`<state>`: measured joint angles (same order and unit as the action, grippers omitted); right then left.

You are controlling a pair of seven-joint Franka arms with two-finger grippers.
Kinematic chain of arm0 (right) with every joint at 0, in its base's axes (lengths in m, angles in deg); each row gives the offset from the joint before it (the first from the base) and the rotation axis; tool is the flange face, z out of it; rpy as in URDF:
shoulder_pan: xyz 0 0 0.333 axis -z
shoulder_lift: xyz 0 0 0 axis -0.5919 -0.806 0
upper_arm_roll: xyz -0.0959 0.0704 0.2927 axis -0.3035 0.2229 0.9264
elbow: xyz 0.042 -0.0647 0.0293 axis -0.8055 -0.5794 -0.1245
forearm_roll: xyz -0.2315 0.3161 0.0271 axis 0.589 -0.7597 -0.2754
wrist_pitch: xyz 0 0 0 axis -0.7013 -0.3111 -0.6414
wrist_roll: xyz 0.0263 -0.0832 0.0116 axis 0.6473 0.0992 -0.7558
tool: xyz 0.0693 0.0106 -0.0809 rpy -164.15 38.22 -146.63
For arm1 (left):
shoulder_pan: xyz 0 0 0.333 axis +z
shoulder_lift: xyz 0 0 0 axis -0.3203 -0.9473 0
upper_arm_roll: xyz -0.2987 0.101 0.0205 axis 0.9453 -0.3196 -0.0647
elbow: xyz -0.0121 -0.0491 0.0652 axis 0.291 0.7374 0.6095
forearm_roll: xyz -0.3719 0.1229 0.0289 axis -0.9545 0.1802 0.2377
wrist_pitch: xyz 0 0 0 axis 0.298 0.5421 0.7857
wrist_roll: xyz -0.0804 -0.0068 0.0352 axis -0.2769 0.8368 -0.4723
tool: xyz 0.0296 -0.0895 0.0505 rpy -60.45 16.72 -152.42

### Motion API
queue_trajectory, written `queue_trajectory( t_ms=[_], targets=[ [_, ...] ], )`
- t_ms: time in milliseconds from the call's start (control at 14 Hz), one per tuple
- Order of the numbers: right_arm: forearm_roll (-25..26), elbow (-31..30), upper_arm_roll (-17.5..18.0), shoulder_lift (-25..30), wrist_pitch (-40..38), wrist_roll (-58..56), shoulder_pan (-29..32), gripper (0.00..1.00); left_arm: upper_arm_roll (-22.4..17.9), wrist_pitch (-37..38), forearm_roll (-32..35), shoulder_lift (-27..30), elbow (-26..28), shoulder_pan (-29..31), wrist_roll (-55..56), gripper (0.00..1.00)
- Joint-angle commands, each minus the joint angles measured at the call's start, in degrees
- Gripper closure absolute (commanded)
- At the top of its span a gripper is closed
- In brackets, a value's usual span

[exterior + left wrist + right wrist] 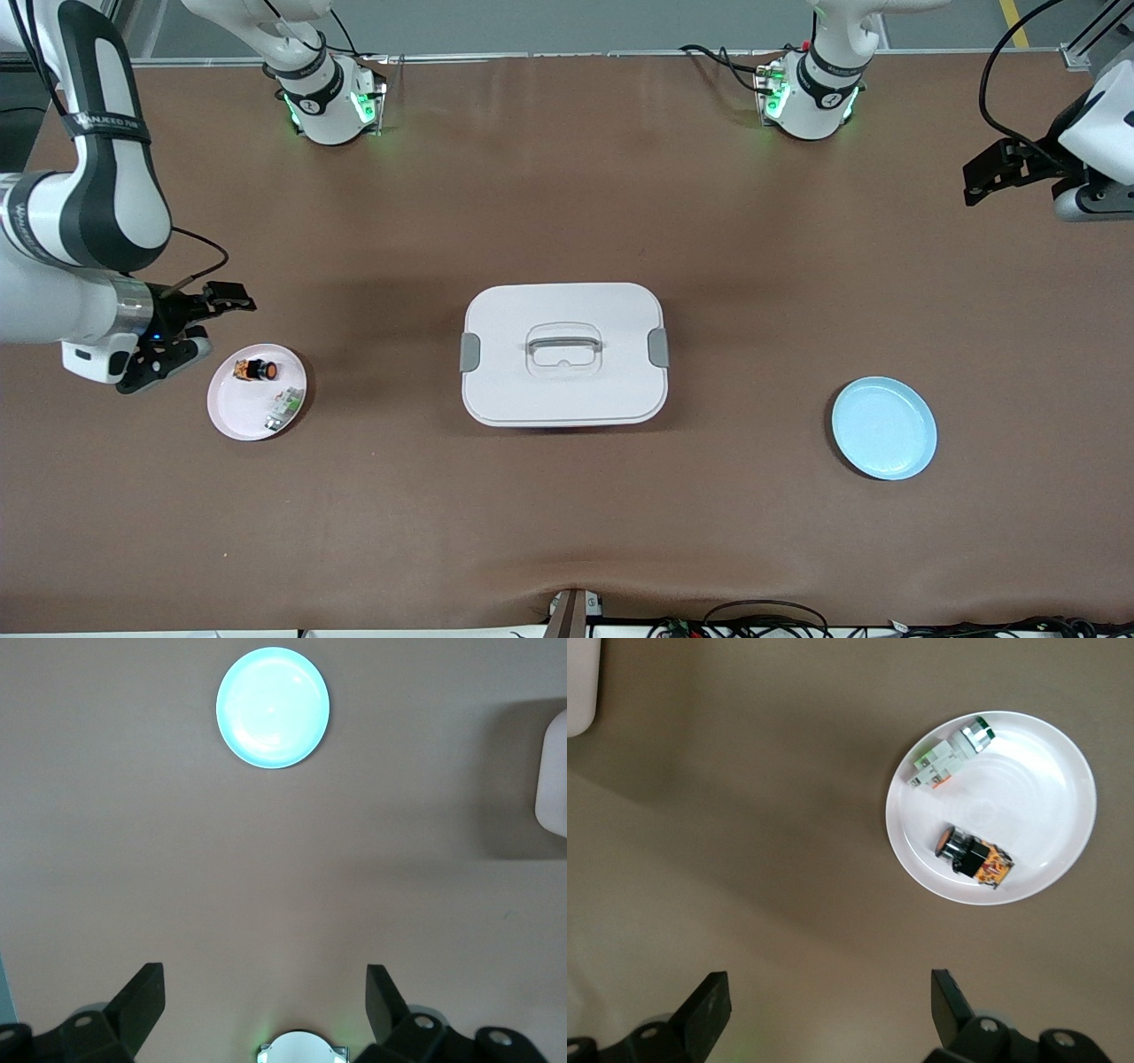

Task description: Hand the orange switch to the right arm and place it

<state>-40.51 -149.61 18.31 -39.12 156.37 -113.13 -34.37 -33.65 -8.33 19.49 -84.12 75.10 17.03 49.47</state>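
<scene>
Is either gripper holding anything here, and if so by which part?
Nothing is held. The right gripper and left gripper are both open and empty; the orange switch lies on the pink plate.

On my brown table (567, 523) a white lidded box (564, 354) sits in the middle, its lid shut, with a grey handle on top and a grey clasp at each short end. Toward the left arm's end lies a light blue plate (884, 428), bare, well apart from the box. Toward the right arm's end I see a pale pink plate (232, 412) carrying a small white-and-green part (282, 408) on the side nearer the front camera.
</scene>
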Motion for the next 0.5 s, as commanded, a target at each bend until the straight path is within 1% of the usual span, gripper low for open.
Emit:
queue_trajectory(
  t_ms=[0,142,214,285,427],
  targets=[
    [2.4,4.0,0.2,-0.3,-3.8,3.4,-0.5,0.0,0.3,0.7,-1.4,1.7,-0.2,0.4,-1.5,0.0],
    [2.8,6.9,0.2,-0.3,-6.9,8.3,-1.0,0.0,-0.7,0.2,-4.4,1.8,-0.1,1.1,-4.5,0.0],
    [3.3,8.3,0.2,-0.4,-8.1,8.6,-1.1,0.0,-0.8,0.1,-4.6,1.8,0.0,2.4,-4.8,0.0],
    [3.5,9.1,0.2,-0.4,-8.2,8.6,-1.1,0.0,-0.8,0.2,-4.6,1.8,0.0,2.6,-4.8,0.0],
    [5.7,11.2,0.3,-0.4,-8.3,8.9,-1.1,0.0,-0.5,0.5,-4.5,2.0,-0.1,2.5,-3.6,0.0]
  ],
)
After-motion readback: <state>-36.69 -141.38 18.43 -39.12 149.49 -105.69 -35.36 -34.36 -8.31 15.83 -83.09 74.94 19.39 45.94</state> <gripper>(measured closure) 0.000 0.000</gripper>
